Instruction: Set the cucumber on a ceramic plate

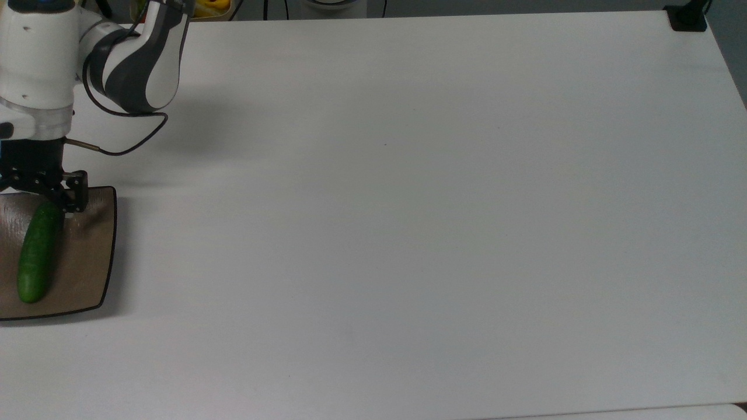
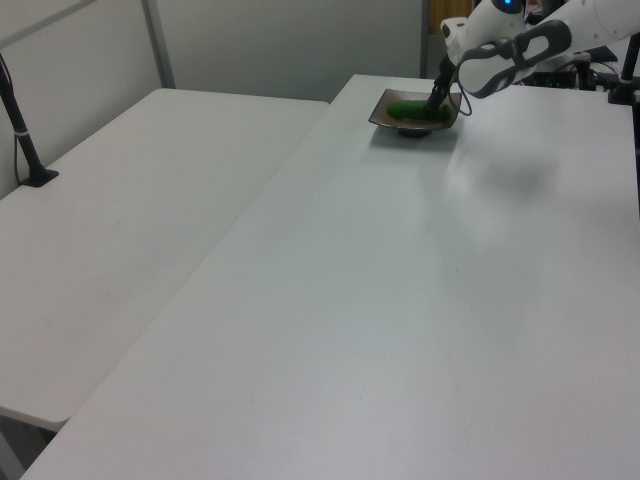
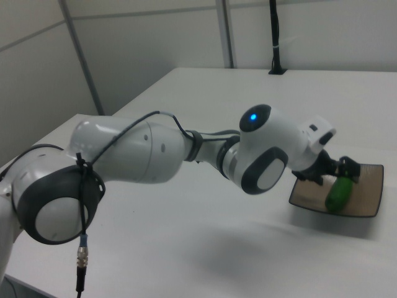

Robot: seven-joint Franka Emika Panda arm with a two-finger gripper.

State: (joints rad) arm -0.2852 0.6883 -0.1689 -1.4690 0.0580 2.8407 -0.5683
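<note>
White table (image 1: 408,204); gripper (image 1: 36,188) open above cucumber (image 1: 38,252), on plate (image 1: 87,262).

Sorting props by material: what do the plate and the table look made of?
The ceramic plate looks like glazed ceramic: glossy tan-brown with a thin dark rim and light reflections. The table has a smooth matte white top, probably laminate; that is uncertain.

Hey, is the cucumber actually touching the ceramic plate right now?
Touching. In the top view the cucumber lies flat on the ceramic plate, with no shadow gap beneath it; the right view shows it resting in the dish too.
</note>
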